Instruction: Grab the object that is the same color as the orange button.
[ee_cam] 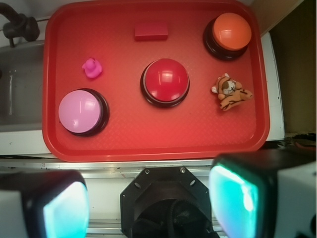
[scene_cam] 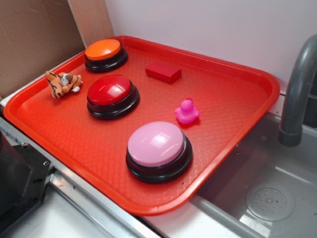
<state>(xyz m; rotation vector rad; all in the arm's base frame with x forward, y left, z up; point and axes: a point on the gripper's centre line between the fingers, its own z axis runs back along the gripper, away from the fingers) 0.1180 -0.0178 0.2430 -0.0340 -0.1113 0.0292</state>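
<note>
Above tray (ee_cam: 54,74), hand (ee_cam: 148,203) spread wide, plush tiger (ee_cam: 231,92) untouched

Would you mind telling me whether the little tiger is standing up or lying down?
Lying down. The tiger rests flat on the tray, legs sprawled sideways, beside the orange button.

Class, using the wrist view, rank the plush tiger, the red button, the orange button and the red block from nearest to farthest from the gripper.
Measured from the gripper, low in the wrist view:
1. Plush tiger, right side of the tray.
2. Red button, tray centre; close to the tiger's distance, hard to separate.
3. Orange button, far right corner.
4. Red block, far edge.
</note>
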